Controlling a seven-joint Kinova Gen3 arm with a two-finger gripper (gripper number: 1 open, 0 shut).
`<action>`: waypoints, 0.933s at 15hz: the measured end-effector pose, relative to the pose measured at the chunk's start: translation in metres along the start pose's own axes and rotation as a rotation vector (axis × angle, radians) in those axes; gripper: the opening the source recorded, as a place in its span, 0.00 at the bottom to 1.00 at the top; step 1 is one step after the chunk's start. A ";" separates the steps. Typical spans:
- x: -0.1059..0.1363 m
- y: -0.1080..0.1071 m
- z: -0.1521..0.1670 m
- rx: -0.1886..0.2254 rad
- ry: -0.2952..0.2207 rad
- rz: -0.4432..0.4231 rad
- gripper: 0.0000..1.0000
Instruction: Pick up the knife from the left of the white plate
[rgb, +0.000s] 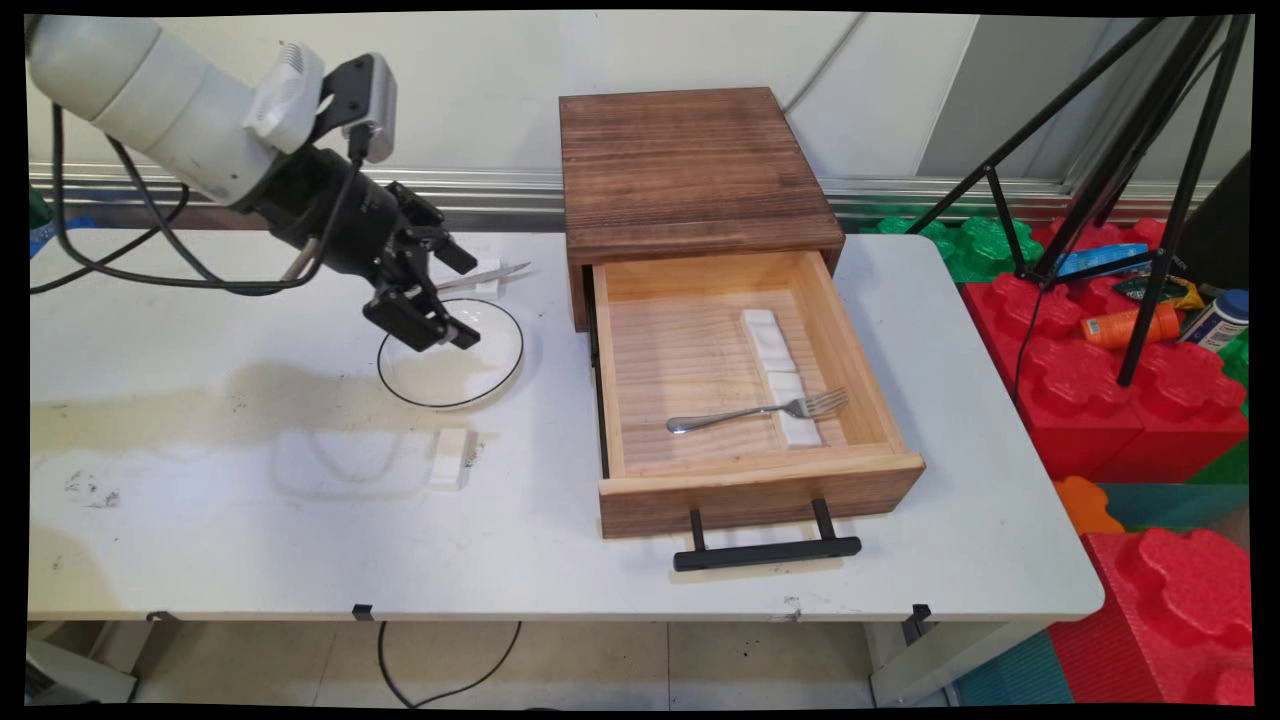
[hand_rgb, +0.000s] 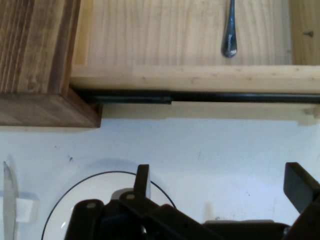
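Note:
My gripper hangs open well above the far edge of a white plate with a thin black rim, with nothing between its fingers. In the hand view the gripper stands over the table and part of the plate. A knife lies on a small white rest just behind the plate, and shows at the left edge of the hand view as the knife. A fork lies in the open wooden drawer; its handle end shows in the hand view.
The dark wooden drawer box stands at the table's back, its drawer pulled out with a black handle. White blocks lie in the drawer. A small white block sits on the table. A black tripod and red foam blocks stand to the right.

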 end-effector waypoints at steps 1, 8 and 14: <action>-0.002 0.000 -0.002 0.001 -0.001 -0.001 1.00; -0.009 -0.022 -0.009 0.049 -0.014 -0.033 1.00; -0.004 -0.066 -0.003 0.135 -0.023 -0.070 1.00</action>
